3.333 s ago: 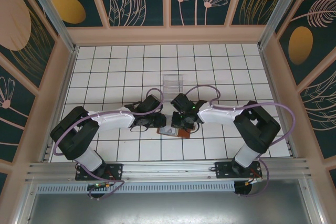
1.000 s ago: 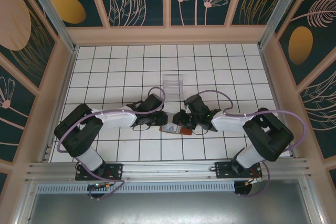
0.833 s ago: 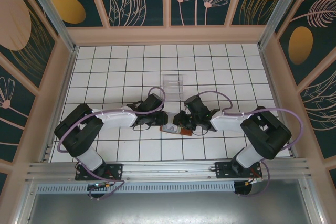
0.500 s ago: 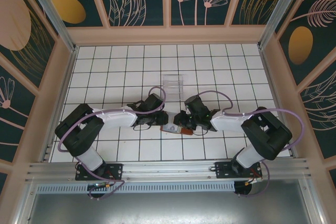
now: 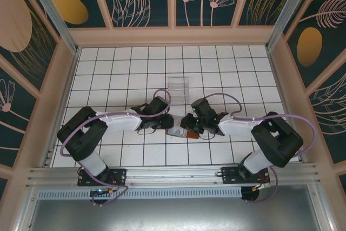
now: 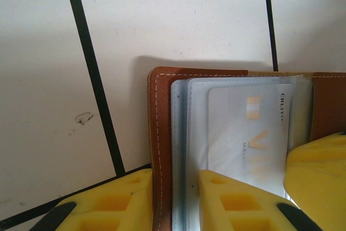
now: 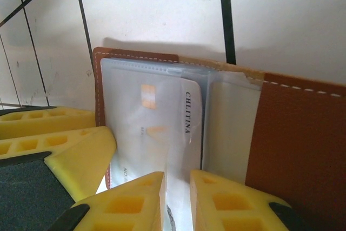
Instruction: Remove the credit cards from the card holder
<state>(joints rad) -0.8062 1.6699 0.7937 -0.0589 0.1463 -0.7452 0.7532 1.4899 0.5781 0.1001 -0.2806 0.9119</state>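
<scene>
While the overhead camera shows the card holder only as a small brown patch on the tiled table, low and central between the arms' tips, the wrist cameras show it lying open. From above, the left gripper and the right gripper meet over it from either side, their fingers too small to read. A clear plastic tray stands just beyond the holder, near the middle of the table.

The left wrist view shows the stitched leather edge and layered clear sleeves running down between that gripper's yellow fingers, which are part open. The right wrist view shows its own fingers drawn nearly together on the lower edge of the credit cards — whether they pinch bare card or card through sleeve cannot be made out.

In each wrist view the holder's near end is hidden behind the fingers.

Counted: one holder, one tray, two grippers, and one card face plainly readable — pale lettering, an orange patch. Whether further cards sit in the other sleeves cannot be told.
</scene>
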